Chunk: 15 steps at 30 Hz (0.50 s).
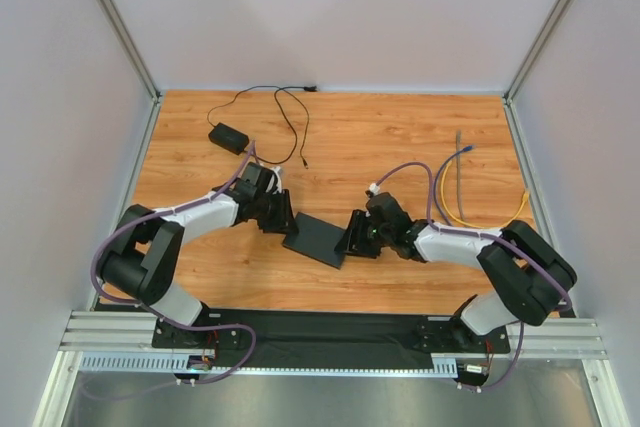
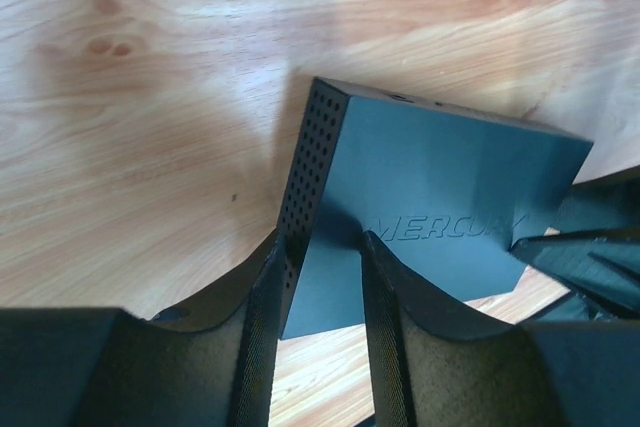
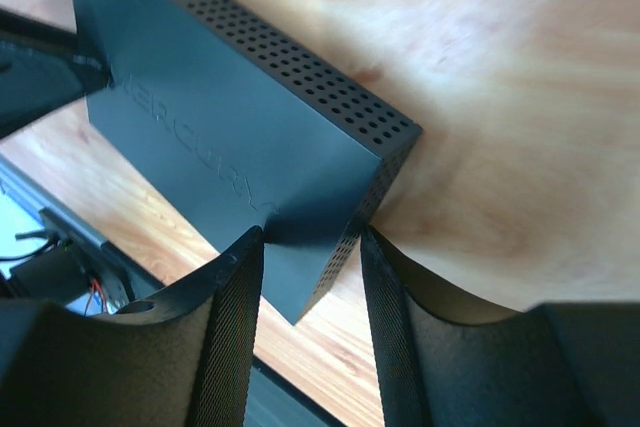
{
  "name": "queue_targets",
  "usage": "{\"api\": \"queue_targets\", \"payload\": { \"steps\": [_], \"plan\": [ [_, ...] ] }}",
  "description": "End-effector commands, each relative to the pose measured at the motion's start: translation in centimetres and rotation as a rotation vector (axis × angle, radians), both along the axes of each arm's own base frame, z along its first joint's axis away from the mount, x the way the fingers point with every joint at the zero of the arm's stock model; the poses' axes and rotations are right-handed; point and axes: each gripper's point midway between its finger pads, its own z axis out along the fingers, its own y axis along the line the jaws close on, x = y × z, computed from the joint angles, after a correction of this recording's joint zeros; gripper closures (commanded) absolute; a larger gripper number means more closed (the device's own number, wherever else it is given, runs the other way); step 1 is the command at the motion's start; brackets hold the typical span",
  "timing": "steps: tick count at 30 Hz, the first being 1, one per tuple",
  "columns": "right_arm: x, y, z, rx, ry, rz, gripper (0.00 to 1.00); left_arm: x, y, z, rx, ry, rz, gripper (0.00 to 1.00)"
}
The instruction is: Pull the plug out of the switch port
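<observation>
The switch [image 1: 318, 238] is a flat matte-black box lying on the wooden table between my two grippers. My left gripper [image 1: 283, 215] is open at its left end. In the left wrist view the fingers [image 2: 265, 317] straddle a corner of the switch [image 2: 440, 187], one along the perforated side, the other over the lettered top face. My right gripper [image 1: 352, 235] is open at the right end. In the right wrist view it [image 3: 311, 235] straddles the near corner of the switch [image 3: 230, 137]. I see no plug seated in the switch.
A small black power adapter [image 1: 228, 137] lies at the back left, and its thin black cable [image 1: 290, 117] loops toward the back wall. A yellow cable [image 1: 480, 219] and a grey cable [image 1: 458, 162] lie at the right. White walls enclose the table.
</observation>
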Motion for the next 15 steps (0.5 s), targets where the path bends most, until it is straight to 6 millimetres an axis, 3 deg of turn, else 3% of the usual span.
{"api": "queue_targets", "payload": {
  "steps": [1, 6, 7, 13, 14, 15],
  "plan": [
    [3.4, 0.9, 1.8, 0.008, -0.112, -0.015, 0.56, -2.9, -3.0, -0.7, -0.060, 0.082, -0.075, 0.59],
    [5.8, -0.1, 2.8, -0.068, -0.157, -0.001, 0.55, -1.2, -5.2, 0.5, -0.115, 0.076, -0.087, 0.61],
    [7.2, -0.3, 3.4, -0.070, -0.175, 0.002, 0.55, -1.0, -5.5, 0.7, -0.119, 0.079, -0.092, 0.61],
    [10.4, -1.1, 3.2, -0.061, -0.165, 0.023, 0.53, 1.3, -7.6, 1.0, -0.142, 0.091, -0.100, 0.61],
    [11.2, -0.7, 4.0, -0.047, -0.185, 0.044, 0.52, 1.5, -7.8, 0.5, -0.137, 0.104, -0.099, 0.61],
    [11.6, -1.0, 3.2, -0.059, -0.168, 0.042, 0.52, 2.2, -8.1, 0.9, -0.138, 0.096, -0.097, 0.61]
  ]
}}
